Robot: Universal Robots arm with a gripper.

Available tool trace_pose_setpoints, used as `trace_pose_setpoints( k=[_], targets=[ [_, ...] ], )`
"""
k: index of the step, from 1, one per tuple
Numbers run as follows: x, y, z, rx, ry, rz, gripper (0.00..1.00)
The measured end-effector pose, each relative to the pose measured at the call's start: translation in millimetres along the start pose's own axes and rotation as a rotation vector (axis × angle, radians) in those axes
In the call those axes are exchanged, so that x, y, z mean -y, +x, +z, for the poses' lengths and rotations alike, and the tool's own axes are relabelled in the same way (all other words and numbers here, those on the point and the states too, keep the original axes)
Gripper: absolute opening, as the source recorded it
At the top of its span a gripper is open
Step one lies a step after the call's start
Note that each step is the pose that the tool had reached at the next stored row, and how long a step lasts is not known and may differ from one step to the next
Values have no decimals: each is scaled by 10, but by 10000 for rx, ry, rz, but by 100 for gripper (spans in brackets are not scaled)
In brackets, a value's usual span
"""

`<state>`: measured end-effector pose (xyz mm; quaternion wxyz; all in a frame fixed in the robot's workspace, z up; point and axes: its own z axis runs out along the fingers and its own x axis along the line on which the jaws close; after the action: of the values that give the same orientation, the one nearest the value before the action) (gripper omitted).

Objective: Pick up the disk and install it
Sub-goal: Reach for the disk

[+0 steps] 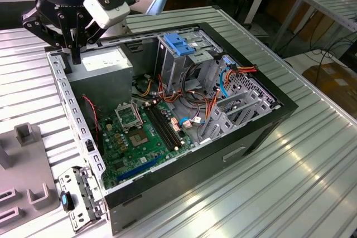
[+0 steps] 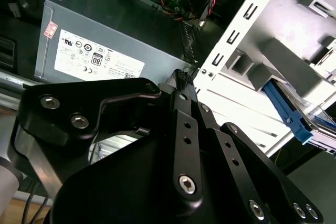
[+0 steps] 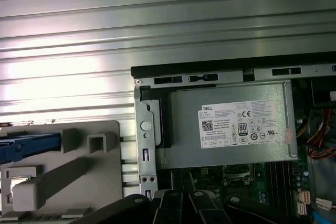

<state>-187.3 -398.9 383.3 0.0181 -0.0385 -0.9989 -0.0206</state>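
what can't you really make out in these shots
The disk: first wrist view, cut off by the frame edge past its blue rail; label unseen.
Drive cage: exterior view, its bay hidden by its own walls and blue latch.
Grey fixture: exterior view, cut off by that view's left edge.

1 open desktop computer case (image 1: 167, 185) lies on a ribbed aluminium table (image 1: 279, 193). The black gripper (image 1: 75, 54), fingers pressed together, hangs over the case's corner, just beside the grey power supply (image 1: 103, 65). A drive cage (image 1: 170, 65) with 1 light-blue latch (image 1: 179, 45) stands beyond the green motherboard (image 1: 139, 137). A grey fixture (image 1: 33, 163) sits at the exterior view's left.
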Motion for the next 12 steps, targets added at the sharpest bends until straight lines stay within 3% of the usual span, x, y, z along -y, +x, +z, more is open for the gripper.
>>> trace_pose_setpoints(
  k=[7,12],
  targets=[
    [2,21,8,-37,2,2,11],
    [10,115,21,-46,2,2,11]
  ],
)
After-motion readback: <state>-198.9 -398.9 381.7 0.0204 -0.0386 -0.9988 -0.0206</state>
